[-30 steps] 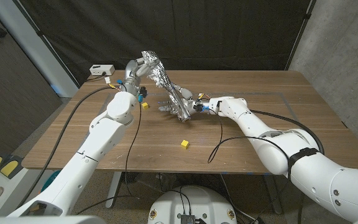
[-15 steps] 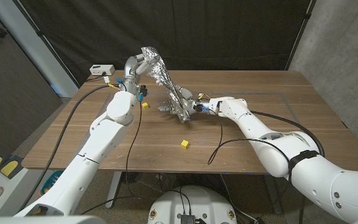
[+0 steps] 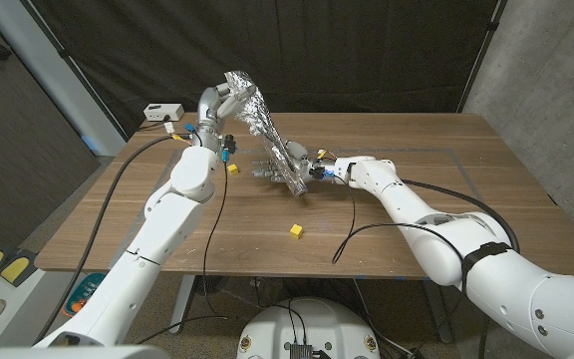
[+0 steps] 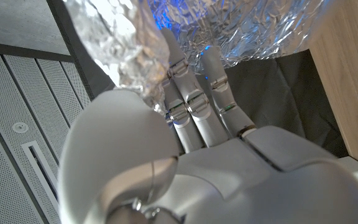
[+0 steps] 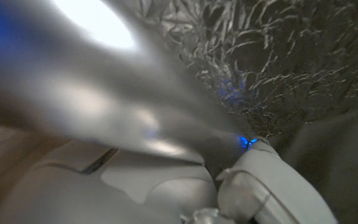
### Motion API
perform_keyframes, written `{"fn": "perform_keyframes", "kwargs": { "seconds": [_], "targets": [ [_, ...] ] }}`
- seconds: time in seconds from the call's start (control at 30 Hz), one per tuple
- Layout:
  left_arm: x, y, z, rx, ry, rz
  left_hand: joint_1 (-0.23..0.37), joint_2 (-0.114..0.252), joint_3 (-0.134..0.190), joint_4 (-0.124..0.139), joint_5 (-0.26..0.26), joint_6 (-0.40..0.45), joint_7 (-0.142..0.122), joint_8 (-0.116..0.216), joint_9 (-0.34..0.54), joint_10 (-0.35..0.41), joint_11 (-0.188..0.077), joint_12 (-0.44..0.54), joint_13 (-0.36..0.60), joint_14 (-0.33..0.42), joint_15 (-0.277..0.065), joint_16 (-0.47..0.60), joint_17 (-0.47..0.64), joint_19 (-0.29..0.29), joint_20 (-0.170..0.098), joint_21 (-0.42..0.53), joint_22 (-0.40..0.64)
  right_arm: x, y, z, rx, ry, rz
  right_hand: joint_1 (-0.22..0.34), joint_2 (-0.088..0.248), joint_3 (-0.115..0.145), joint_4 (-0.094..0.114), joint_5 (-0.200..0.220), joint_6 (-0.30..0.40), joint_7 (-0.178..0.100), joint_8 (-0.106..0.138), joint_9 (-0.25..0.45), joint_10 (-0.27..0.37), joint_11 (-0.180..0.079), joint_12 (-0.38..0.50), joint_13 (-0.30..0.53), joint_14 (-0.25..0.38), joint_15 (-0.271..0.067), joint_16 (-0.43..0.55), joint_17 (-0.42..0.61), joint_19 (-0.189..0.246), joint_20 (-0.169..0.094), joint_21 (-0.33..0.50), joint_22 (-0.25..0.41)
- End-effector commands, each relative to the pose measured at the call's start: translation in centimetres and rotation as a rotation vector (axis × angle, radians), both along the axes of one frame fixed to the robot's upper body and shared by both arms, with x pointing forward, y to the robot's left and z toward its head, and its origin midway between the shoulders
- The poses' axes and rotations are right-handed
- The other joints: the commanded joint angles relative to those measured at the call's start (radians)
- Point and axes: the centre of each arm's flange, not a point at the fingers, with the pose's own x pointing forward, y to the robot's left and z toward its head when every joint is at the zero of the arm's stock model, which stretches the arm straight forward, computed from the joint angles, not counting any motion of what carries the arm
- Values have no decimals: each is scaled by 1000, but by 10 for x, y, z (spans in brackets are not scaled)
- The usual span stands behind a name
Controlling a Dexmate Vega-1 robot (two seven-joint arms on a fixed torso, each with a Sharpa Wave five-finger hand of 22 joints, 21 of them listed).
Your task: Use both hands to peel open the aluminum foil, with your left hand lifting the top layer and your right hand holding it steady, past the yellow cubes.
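Note:
A crinkled sheet of aluminum foil stretches up and to the left from the table's middle. My left hand grips its raised top end well above the table; in the left wrist view my fingers curl into the foil. My right hand holds the foil's lower end above the wood; the right wrist view has foil close against it. One yellow cube lies in front of the foil, another yellow cube sits to its left by my left arm.
A white box with cables stands at the table's far left corner. Black cables trail from both arms across the wooden table. A dark curtain hangs behind.
My left hand has lifted the foil's top end slightly higher and leftward, stretching the sheet. My right hand stays on the lower end.

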Motion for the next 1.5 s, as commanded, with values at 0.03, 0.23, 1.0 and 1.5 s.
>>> {"fn": "perform_keyframes", "kwargs": {
  "seconds": [0.03, 0.23, 1.0, 1.5],
  "targets": [
    [-3, 2, 1, -12, -37, 24, 1, -6, 11, 1, 3, 89, 80, -4, 0, 34, -37, -3, 6, 0, -8, -3, 4, -8, -129, 5, 1, 3, 3, 1, 25, 4, -2, 14, 1, 10, -2, -3, -3, -1, -5, 0, -8, 5, -2, 0, -9, 4, -3, 1, -7, 4, -4, 1],
    [-4, 3, 0, 5, -41, 122, -59, -67, -13, 19, -4, 37, 26, -8, 20, 36, -32, 7, 37, -10, -3, -9, 16, -35, -126, 11, 2, 5, 5, 3, 27, -1, -2, 12, 1, 10, -1, -5, -3, 0, -3, 0, -9, 10, -1, 0, -10, 7, -2, 2, -7, 6, -4, -1],
    [-7, 4, 1, 119, -106, 373, -317, -216, -422, 102, 114, -989, -21, -289, 60, -1186, 115, -200, 210, -1116, 167, -220, 139, -776, 130, -218, -13, 14, 11, 6, 25, 1, -12, -21, -13, -2, 13, -14, -2, 3, 3, 0, -7, 14, 3, 1, -7, 8, 5, 3, -3, 11, -8, -9],
    [-14, 13, 2, 136, -170, 380, -375, -200, -514, 133, 151, -1176, -49, -278, -2, -1381, 157, -203, 130, -1359, 232, -200, 43, -915, 161, -384, -14, 8, 19, 5, 41, -4, -14, -29, -16, -4, 16, -14, -1, 3, 5, 0, -7, 15, 4, 1, -8, 10, 6, 3, -2, 11, -9, -13]
  ]
}}
